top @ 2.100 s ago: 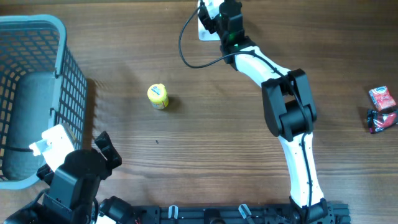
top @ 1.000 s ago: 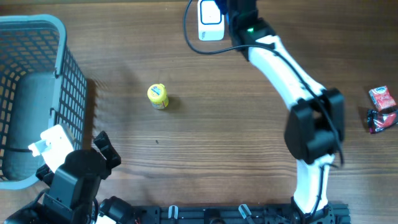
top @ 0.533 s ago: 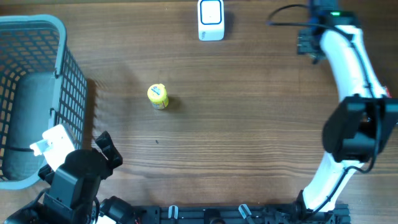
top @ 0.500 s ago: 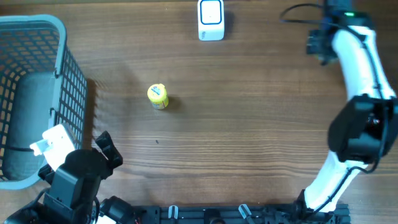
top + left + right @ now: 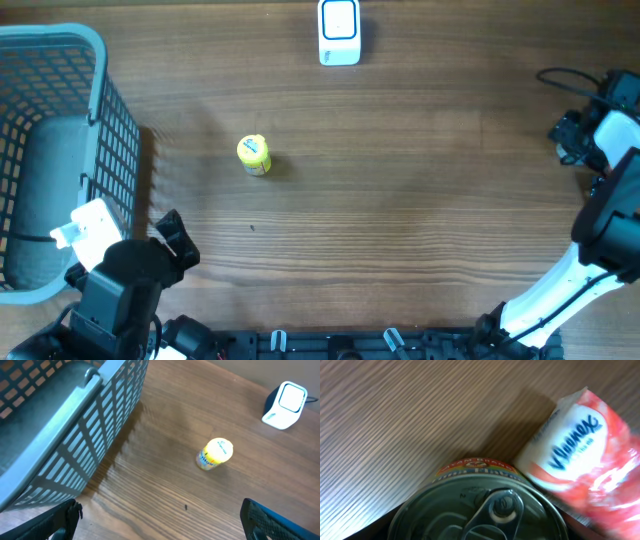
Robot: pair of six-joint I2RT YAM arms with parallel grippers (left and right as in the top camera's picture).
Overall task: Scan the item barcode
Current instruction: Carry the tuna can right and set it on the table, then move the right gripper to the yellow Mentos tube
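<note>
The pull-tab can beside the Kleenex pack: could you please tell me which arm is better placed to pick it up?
Right. The right wrist camera looks straight down on the can, close up, while the left gripper sits open by the basket across the table.

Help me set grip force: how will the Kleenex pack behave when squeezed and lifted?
The Kleenex pack looks puffy and soft, so it would likely dent when squeezed. Its glossy wrapper may slip. Flat-sided, it seems unlikely to roll.
</note>
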